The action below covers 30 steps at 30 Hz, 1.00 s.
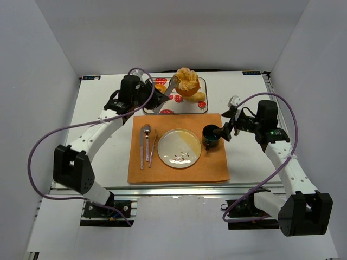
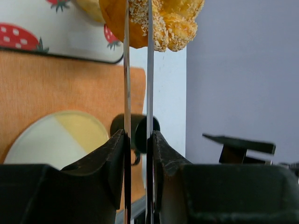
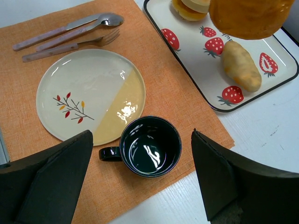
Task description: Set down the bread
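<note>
The bread (image 1: 187, 81), a round golden bun with a flaky top, hangs above the strawberry-print tray (image 1: 187, 107), pinched at the end of metal tongs (image 1: 169, 89). My left gripper (image 1: 157, 97) is shut on the tongs' handles. In the left wrist view the two tong blades (image 2: 149, 84) run up between my fingers (image 2: 117, 154) to the bread (image 2: 154, 21). The bread's underside shows at the top of the right wrist view (image 3: 247, 18). My right gripper (image 1: 225, 130) is open and empty, its jaws spread over a dark mug (image 3: 150, 145).
An orange placemat (image 1: 179, 173) holds a cream-and-yellow plate (image 1: 179, 147), the mug (image 1: 210, 135) to its right and cutlery (image 1: 146, 143) to its left. The tray (image 3: 191, 60) holds a small oblong roll (image 3: 240, 65) and a donut (image 3: 189, 7). White walls surround the table.
</note>
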Tool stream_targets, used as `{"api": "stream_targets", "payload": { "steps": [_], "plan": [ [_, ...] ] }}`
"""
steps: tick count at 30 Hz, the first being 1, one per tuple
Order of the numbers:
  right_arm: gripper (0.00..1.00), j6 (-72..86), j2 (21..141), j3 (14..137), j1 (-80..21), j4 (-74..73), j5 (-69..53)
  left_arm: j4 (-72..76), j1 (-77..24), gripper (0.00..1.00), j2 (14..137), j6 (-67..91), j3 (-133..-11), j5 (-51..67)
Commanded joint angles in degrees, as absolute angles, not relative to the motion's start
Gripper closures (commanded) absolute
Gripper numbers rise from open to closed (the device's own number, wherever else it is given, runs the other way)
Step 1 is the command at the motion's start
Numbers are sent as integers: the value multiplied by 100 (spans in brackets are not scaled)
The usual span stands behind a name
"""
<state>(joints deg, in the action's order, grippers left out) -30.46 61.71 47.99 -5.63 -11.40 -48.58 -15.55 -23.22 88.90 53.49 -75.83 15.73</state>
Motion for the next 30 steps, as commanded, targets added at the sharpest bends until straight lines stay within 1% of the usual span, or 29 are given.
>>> {"api": "stream_targets", "payload": {
  "steps": [1,3,5,6,9,12,16,17,18,20,23,24,25,30],
  "plan": [
    [11,-3137,6029,4939,-536,-1072,-5010,-1668,-2355,100,8159,5221,-7199,1986],
    [11,-3182,6012,4939,-527,-1116,-5036,-2020,-2355,100,7666,5037,-6787,2197],
    [11,-3208,5994,4939,-527,-1116,-5080,-2345,-2364,100,7060,5036,-6016,2521],
    [11,-3225,5994,4931,-527,-1125,-5132,-2608,-2382,100,6422,5045,-5638,2636],
    [11,-3234,6038,4948,-527,-1142,-5194,-3312,-2391,100,5496,5053,-4923,2707],
    [11,-3243,6134,5062,-527,-1204,-5247,-3664,-2408,100,5047,5089,-4562,2751],
    [11,-3287,6231,5133,-527,-1309,-5256,-3840,-2417,100,4869,4984,-4377,2848],
    [11,-3287,6240,5133,-527,-1327,-5265,-3876,-2417,91,4904,4957,-4368,2830],
    [11,-3287,6240,5124,-527,-1318,-5273,-3876,-2417,75,4939,4879,-4377,2760],
    [11,-3270,6223,5115,-527,-1318,-5273,-3832,-2426,54,5036,4817,-4377,2672],
    [10,-3278,6144,5054,-527,-1327,-5230,-3727,-2417,45,5159,4747,-4517,2611],
    [11,-3287,6135,5054,-527,-1327,-5229,-3753,-2417,45,5177,4746,-4518,2610],
    [11,-3278,6126,5036,-527,-1327,-5229,-3788,-2426,41,5203,4659,-4605,2584],
    [11,-3252,6117,5010,-527,-1310,-5247,-4069,-2417,41,5396,4430,-5000,2382]
  ]
}}
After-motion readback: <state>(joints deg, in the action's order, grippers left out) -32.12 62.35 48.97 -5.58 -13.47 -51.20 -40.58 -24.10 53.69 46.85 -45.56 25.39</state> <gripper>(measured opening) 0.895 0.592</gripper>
